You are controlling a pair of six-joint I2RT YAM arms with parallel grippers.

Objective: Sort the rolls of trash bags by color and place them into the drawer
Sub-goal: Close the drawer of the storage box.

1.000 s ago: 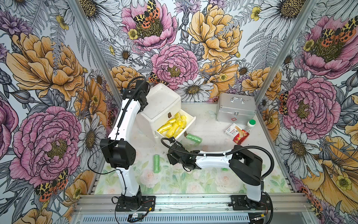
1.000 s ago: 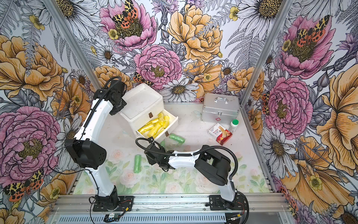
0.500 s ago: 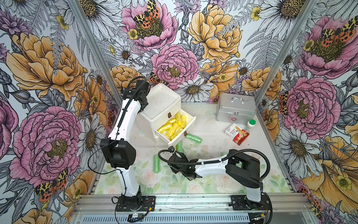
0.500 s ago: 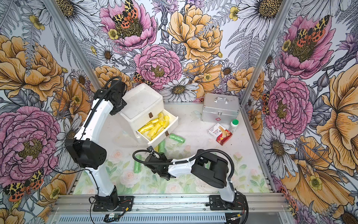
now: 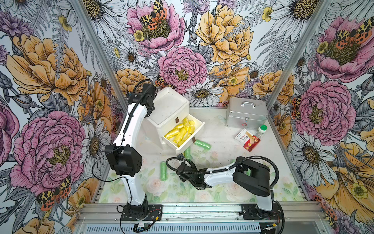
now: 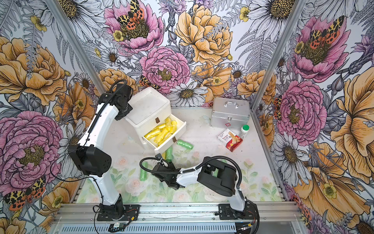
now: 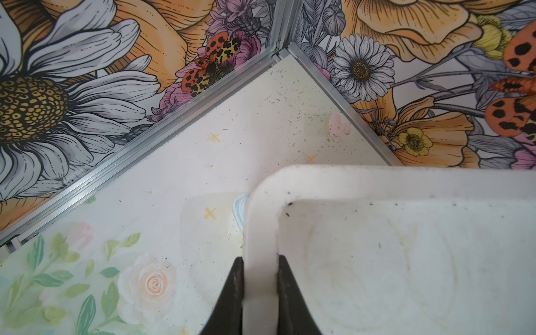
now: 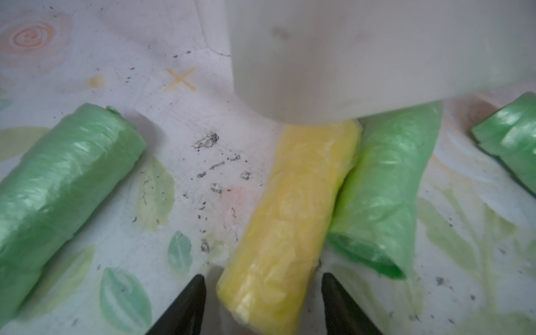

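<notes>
Top views: floral-papered walls (image 5: 50,71) on three sides; desk (image 5: 220,139) pale, floral print, grit-speckled. Drawer chest (image 5: 168,109) back left, one drawer (image 5: 186,146) pulled out, full of yellow rolls (image 5: 180,132); green rolls (image 5: 163,171) on desk in front.
Left wrist: left tool (image 7: 259,262) clenched on chest top rim.
Right wrist: right tool (image 8: 262,280) released, jaws flanking single yellow roll (image 8: 295,203) on desk, green roll (image 8: 385,188) touching it.

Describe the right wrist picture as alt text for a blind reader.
A yellow roll of trash bags lies on a floral table between the open black fingertips of the right gripper, its far end hidden by the blurred white drawer. One green roll lies against it; a second green roll lies apart on its other side.
</notes>
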